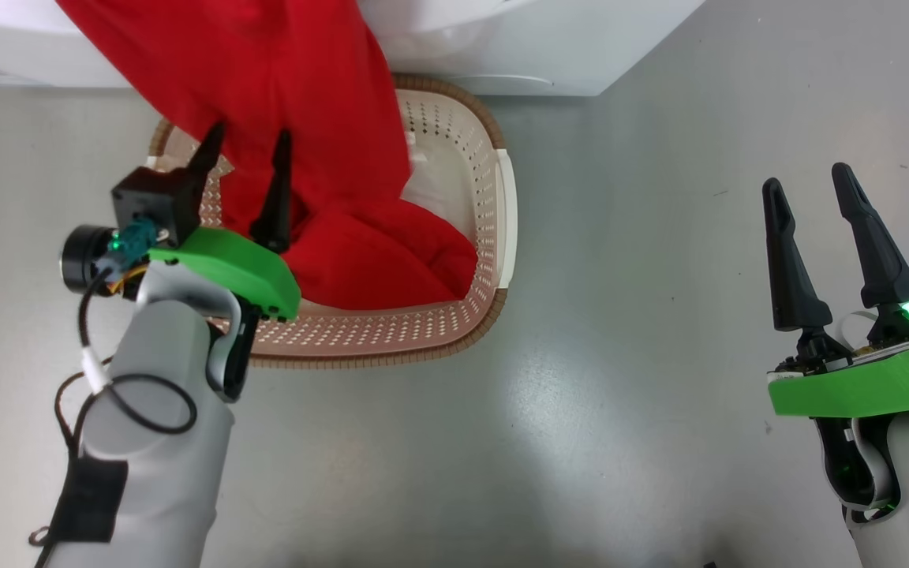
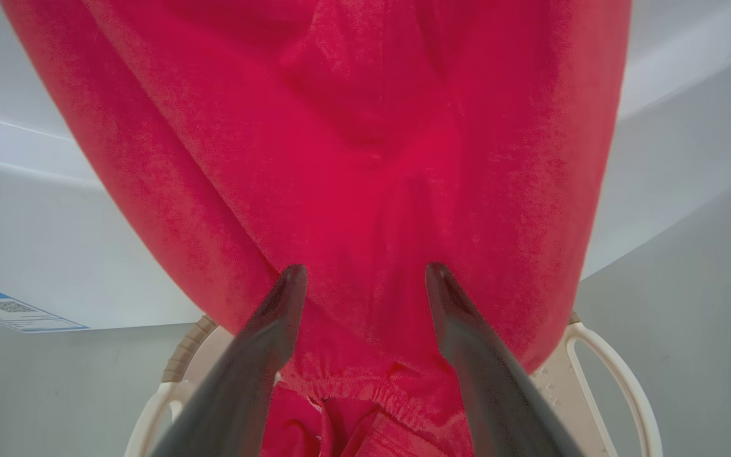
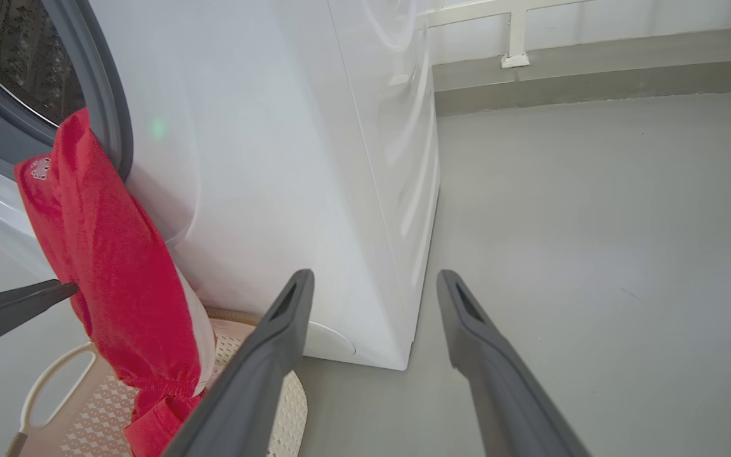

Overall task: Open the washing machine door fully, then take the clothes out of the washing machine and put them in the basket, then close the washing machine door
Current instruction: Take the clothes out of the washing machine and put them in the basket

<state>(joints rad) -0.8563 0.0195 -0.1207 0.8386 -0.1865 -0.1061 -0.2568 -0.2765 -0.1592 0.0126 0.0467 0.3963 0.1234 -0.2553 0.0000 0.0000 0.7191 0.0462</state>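
Note:
The red clothes (image 1: pixel 281 87) hang from the washing machine (image 1: pixel 549 47) down into the cream basket (image 1: pixel 494 229), where they bunch up red beside a white cloth piece (image 1: pixel 432 193). My left gripper (image 1: pixel 248 154) is open over the basket's left part, its fingers against the hanging cloth, and the left wrist view shows the gripper (image 2: pixel 365 271) pinching nothing. In the right wrist view the clothes (image 3: pixel 111 266) drape out of the steel drum (image 3: pixel 16 57) over the grey gasket (image 3: pixel 108 95). My right gripper (image 1: pixel 806 177) is open and empty, far right of the basket. The door is out of view.
Grey floor (image 1: pixel 620 355) spreads to the right of the basket and the machine. The machine's white side panel (image 3: pixel 340 158) stands just ahead of my right gripper (image 3: pixel 375 276). A low wall ledge (image 3: pixel 594 76) runs along the back. The blue sticker (image 2: pixel 10 311) marks the machine's front.

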